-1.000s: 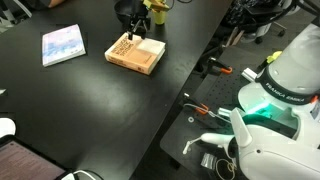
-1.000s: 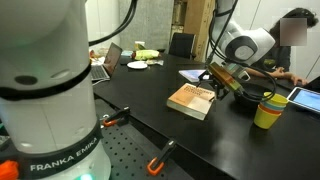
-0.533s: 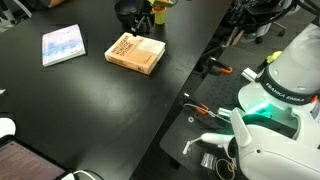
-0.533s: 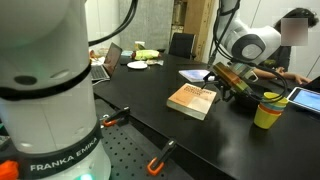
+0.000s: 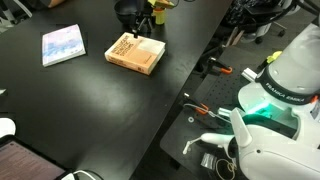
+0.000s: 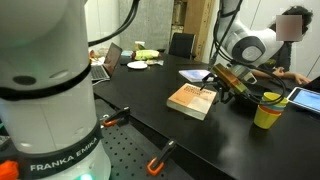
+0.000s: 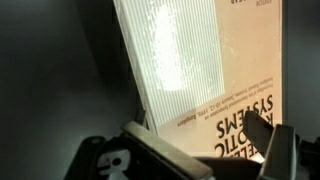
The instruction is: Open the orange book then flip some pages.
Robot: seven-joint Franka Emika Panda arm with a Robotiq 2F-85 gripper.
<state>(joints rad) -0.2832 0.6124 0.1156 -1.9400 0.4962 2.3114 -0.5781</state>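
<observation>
Almost nothing has moved since the earlier frame: your gripper (image 5: 137,28) hangs in the same spot at the far edge of the orange book (image 5: 135,52), and the book has not shifted on the black table (image 5: 70,110).

In an exterior view the book lies flat and looks closed, cover up, with the gripper at its 12 o'clock edge. The thinner pale blue-white book (image 5: 62,44) lies well apart at about 9 o'clock from it.

In an exterior view from the opposite side, the gripper (image 6: 224,86) sits at the 2 o'clock corner of the orange book (image 6: 193,99). A yellow cup (image 6: 267,110) stands near at 3 o'clock, and the pale book (image 6: 195,74) lies at 12 o'clock.

In the wrist view your gripper (image 7: 215,140) comes in at 6 o'clock with its jaws spread apart and nothing clamped. One of the fingers (image 7: 272,140) stands at 5 o'clock over the printed cover. The orange book (image 7: 240,70) fills about half the frame, and a pale panel on its cover shows as a bright striped band running from 12 o'clock toward the centre. You cannot tell from here whether a fingertip touches the cover.
</observation>
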